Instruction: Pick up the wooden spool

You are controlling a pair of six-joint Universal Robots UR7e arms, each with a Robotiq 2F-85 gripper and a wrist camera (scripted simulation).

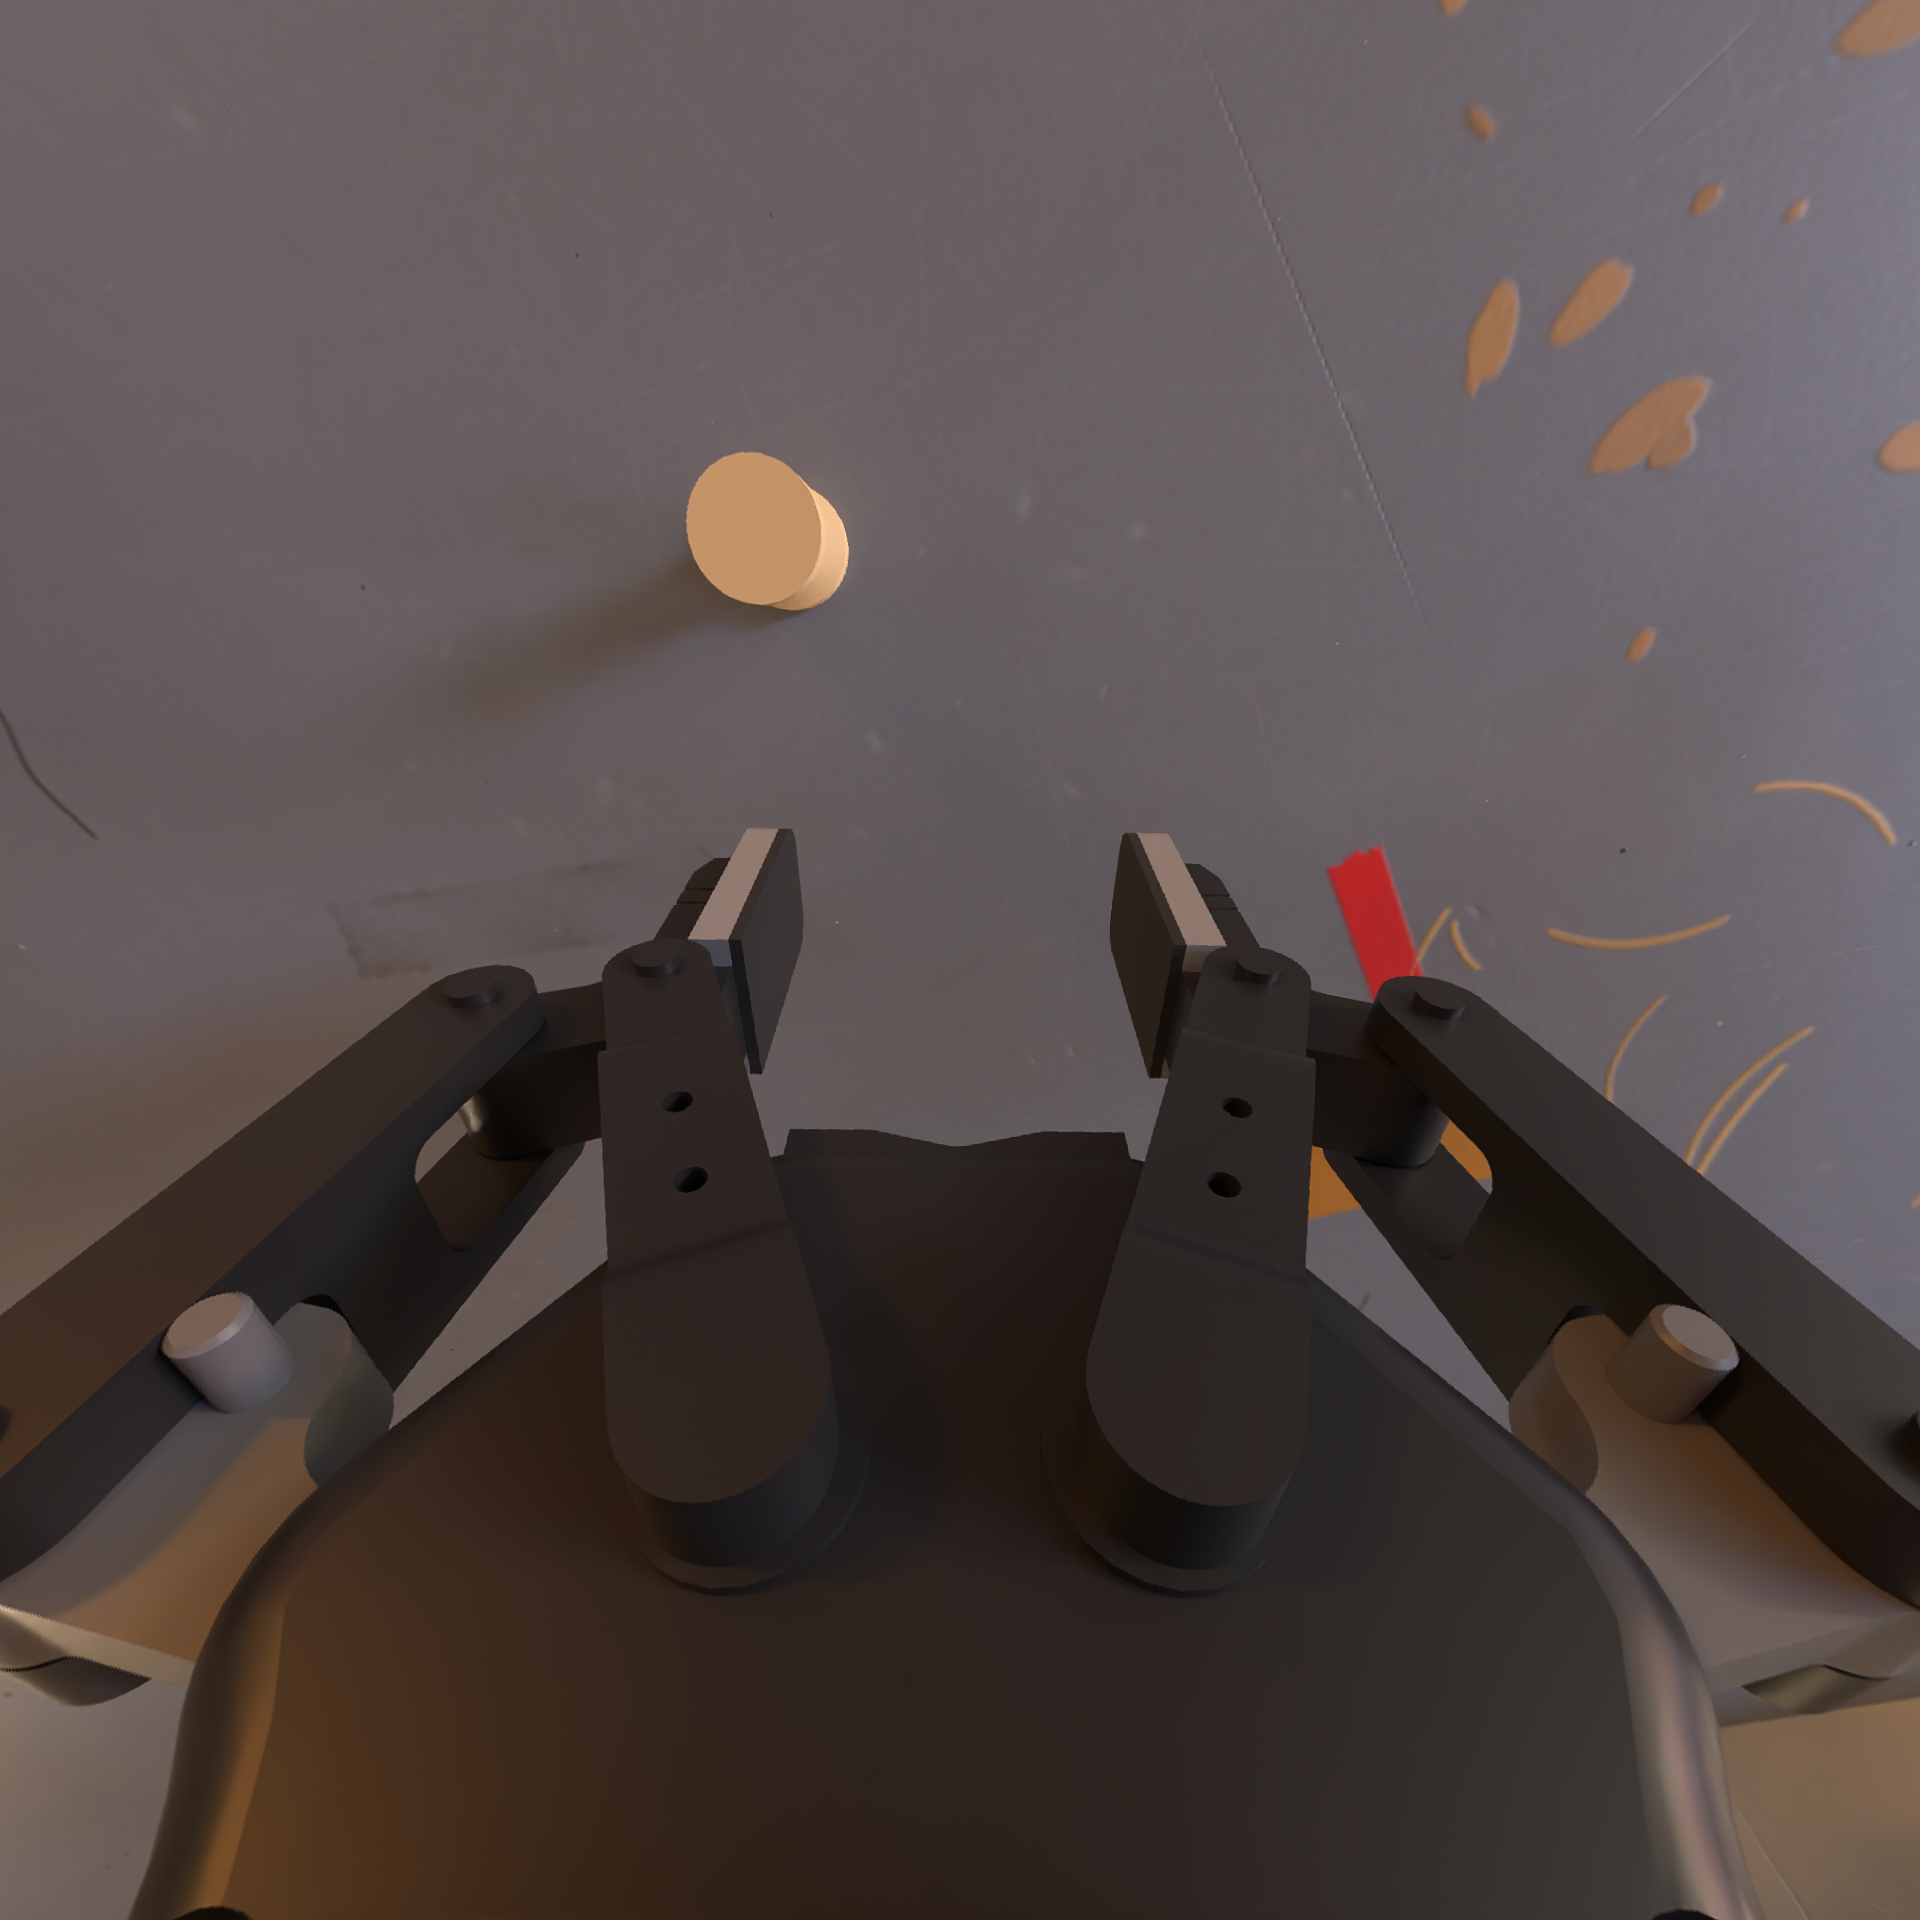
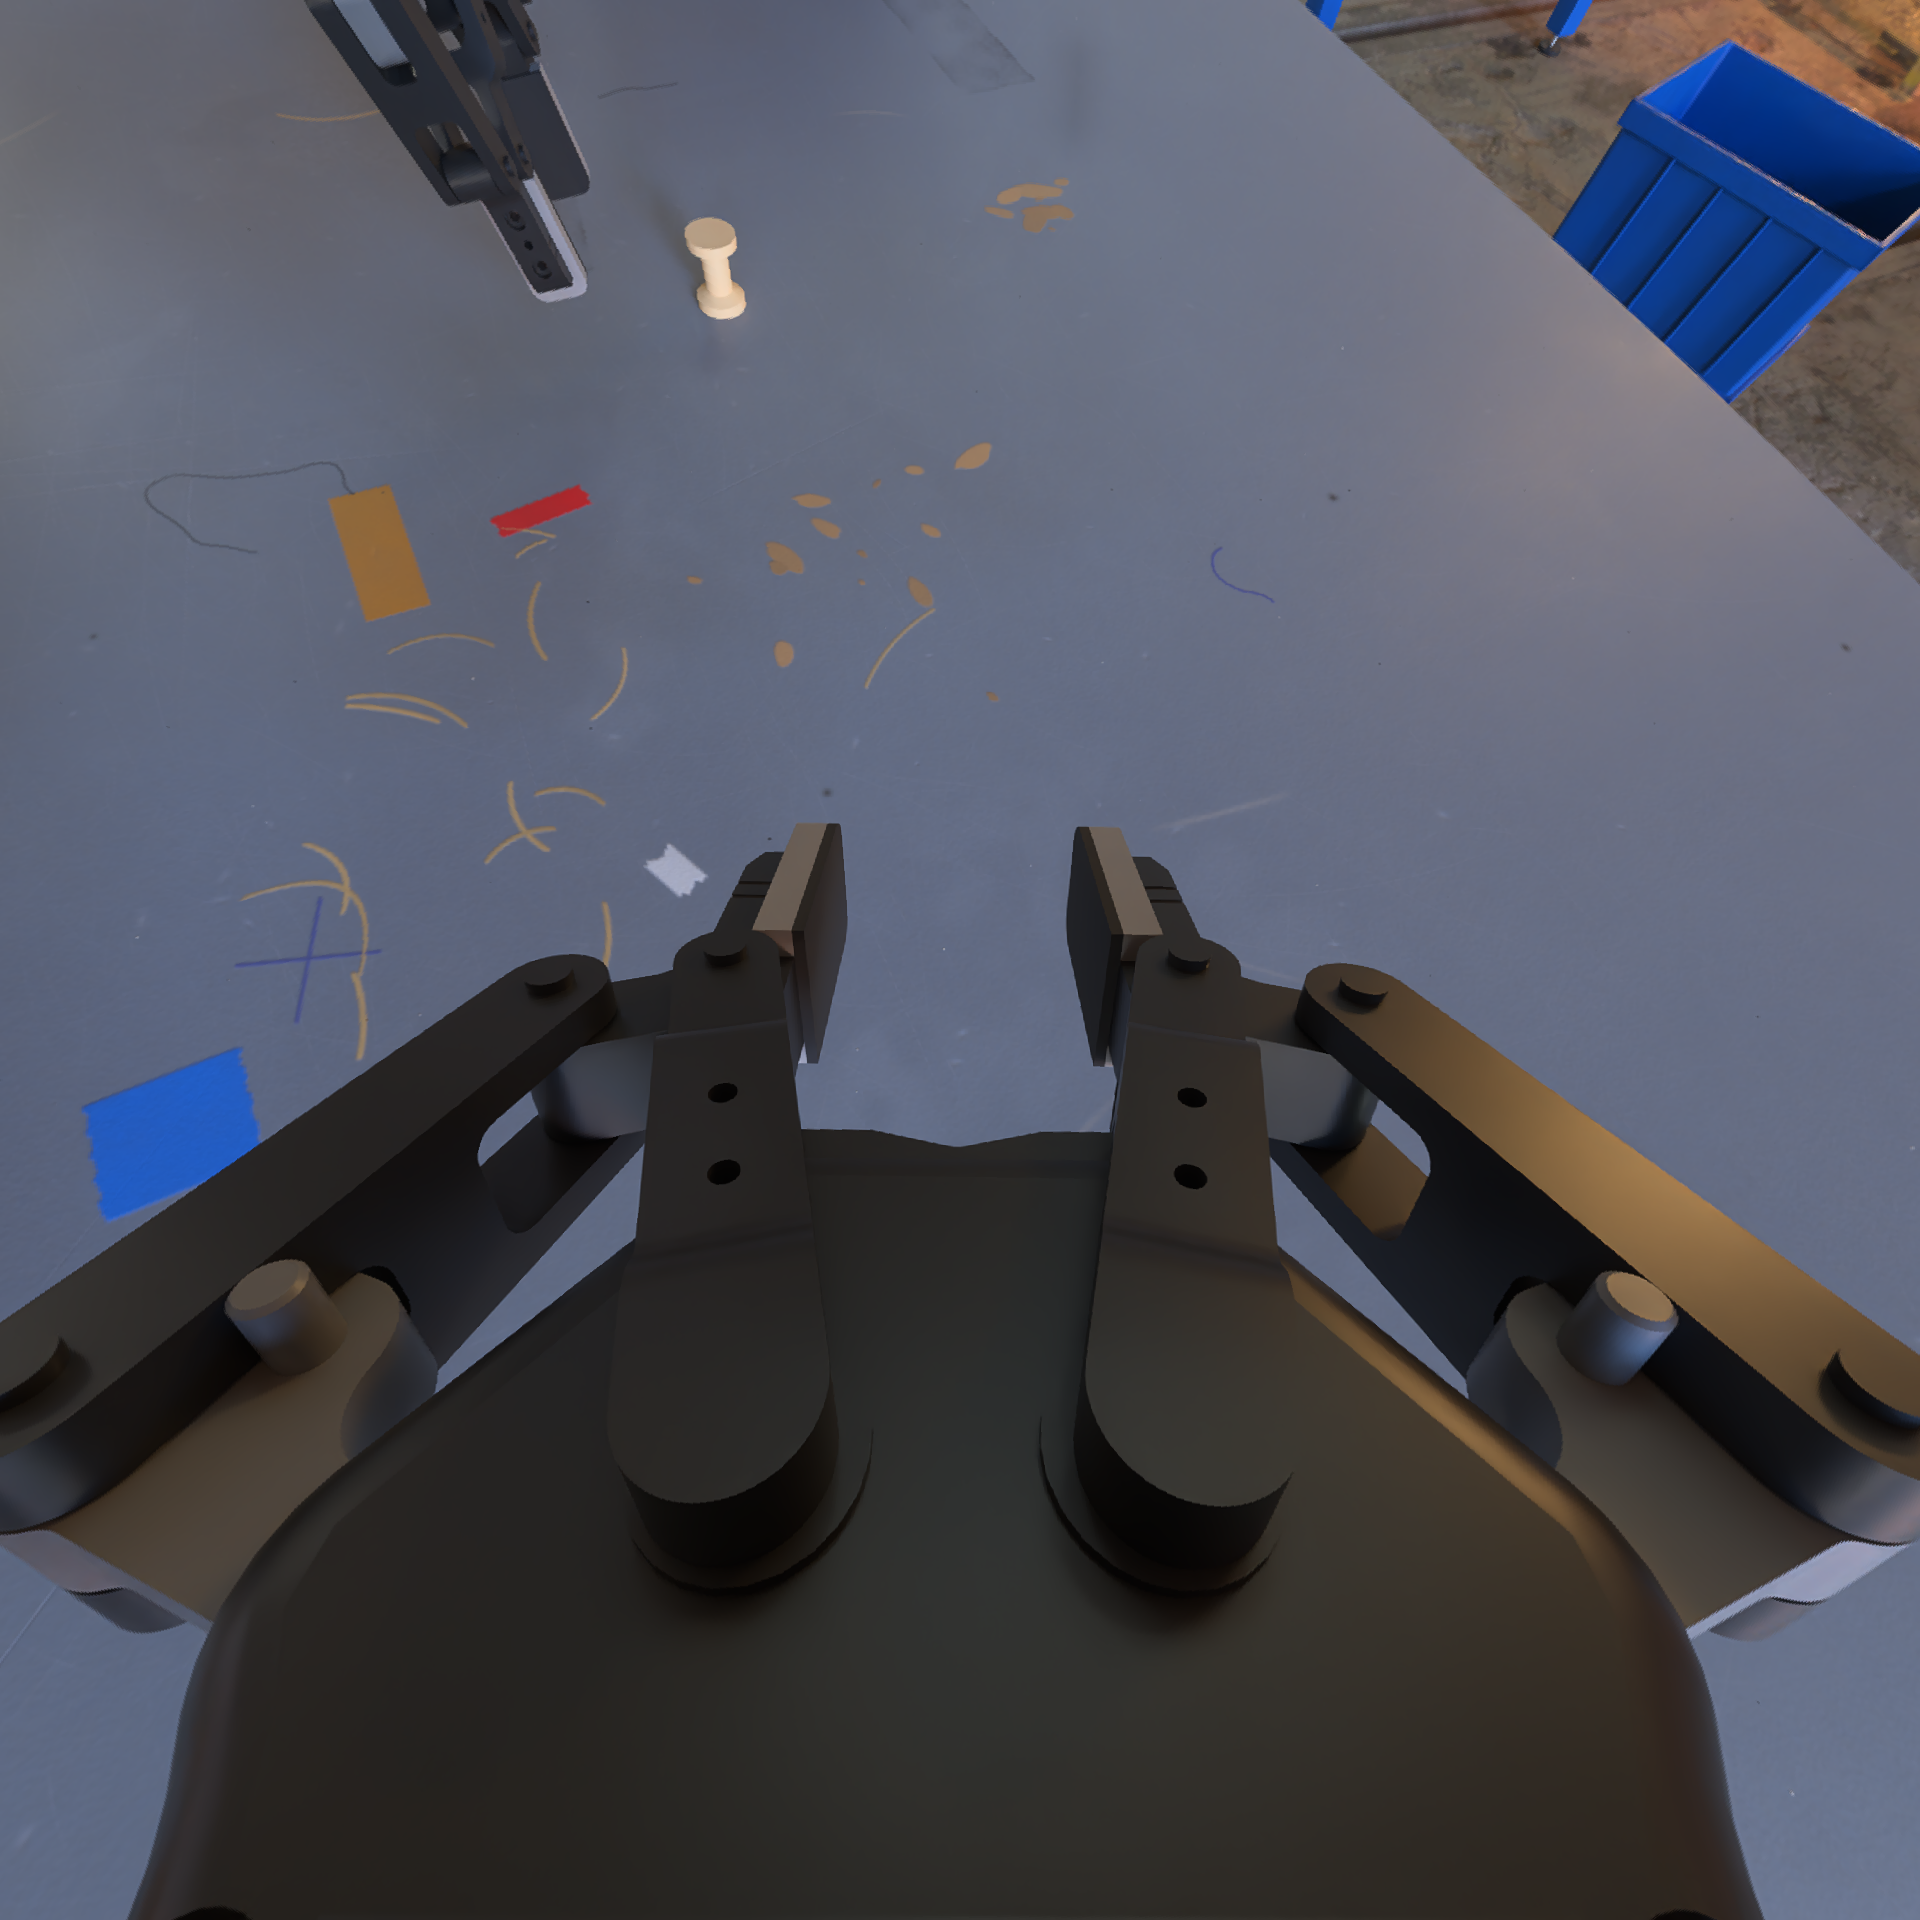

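Left wrist view: my left gripper [image 1: 956,883] hangs over the grey table [image 1: 416,312], jaws spread wide, nothing between the 2 pads. The wooden spool [image 1: 767,530] stands upright ahead and a bit left of the fingers, seen from above so its top disc mostly hides the lower one. It's apart from the gripper, no contact. A red tape strip [image 1: 1369,920] lies right of the fingers, tan flecks [image 1: 1652,426] beyond.

Right wrist view: my right gripper [image 2: 956,883] is also wide and empty, well apart from the spool [image 2: 715,268], which stands far up the table. The left gripper [image 2: 540,249] shows there just beside the spool, tips low near the surface, not around it. Orange tape [image 2: 378,553], blue tape [image 2: 171,1127], a white scrap [image 2: 674,869] and a blue bin [image 2: 1745,218] off the table edge are clutter only.

Progress: nothing grasped yet. I judge we're in the approach; left still has to line up over the spool, close on it and lift.
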